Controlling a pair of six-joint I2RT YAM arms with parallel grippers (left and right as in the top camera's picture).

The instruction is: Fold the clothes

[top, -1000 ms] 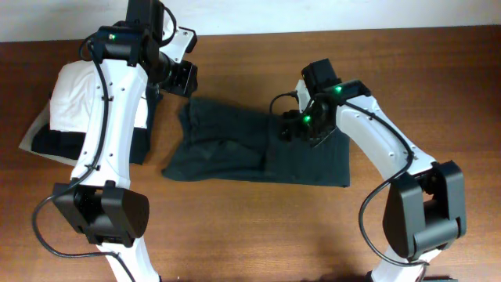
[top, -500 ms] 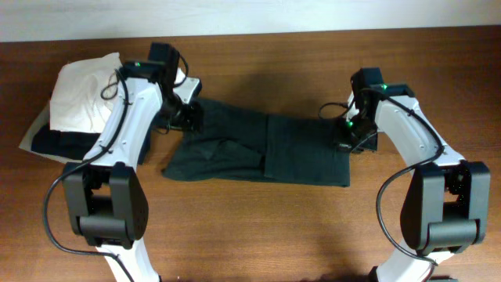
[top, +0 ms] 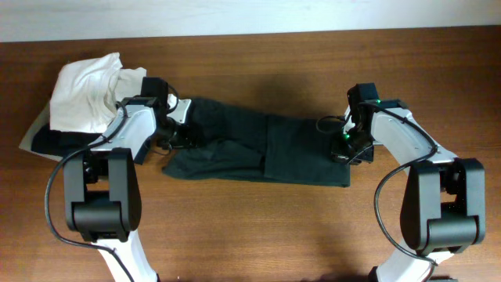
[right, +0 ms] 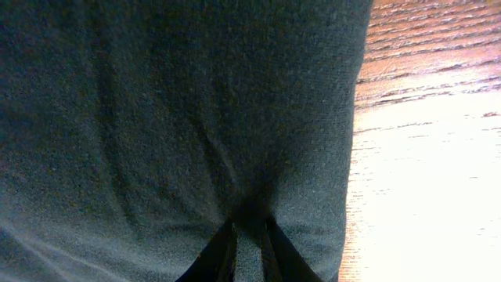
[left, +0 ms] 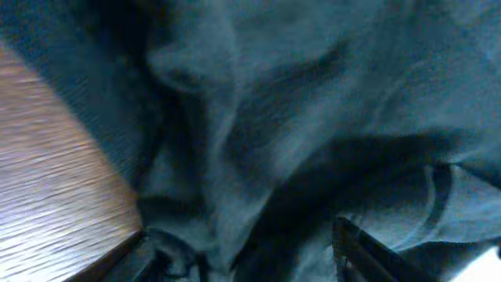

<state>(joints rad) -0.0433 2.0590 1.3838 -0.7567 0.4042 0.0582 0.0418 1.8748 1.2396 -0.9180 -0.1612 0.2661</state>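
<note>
The clothes (top: 258, 149), one dark T-shirt, lie as a long folded strip across the middle of the table. The left end is rumpled and the right end is flat. My left gripper (top: 184, 133) is down on the rumpled left end. In the left wrist view its gripper (left: 244, 235) stands wide, with bunched fabric (left: 258, 117) between the fingers (left: 364, 251). My right gripper (top: 344, 149) is at the shirt's right edge. In the right wrist view that gripper (right: 249, 231) is slightly open over the fabric (right: 180, 117), close to the shirt's edge.
A folded white garment (top: 86, 90) lies at the back left on a beige cloth (top: 33, 135), with a dark band (top: 59, 143) along its front. Bare wooden table (top: 258, 235) shows in front of the shirt and to the right (right: 423, 157).
My left gripper has come down from the table's back onto the shirt's left end. My right gripper has moved further right to the shirt's right edge and nearly closed over the fabric.
</note>
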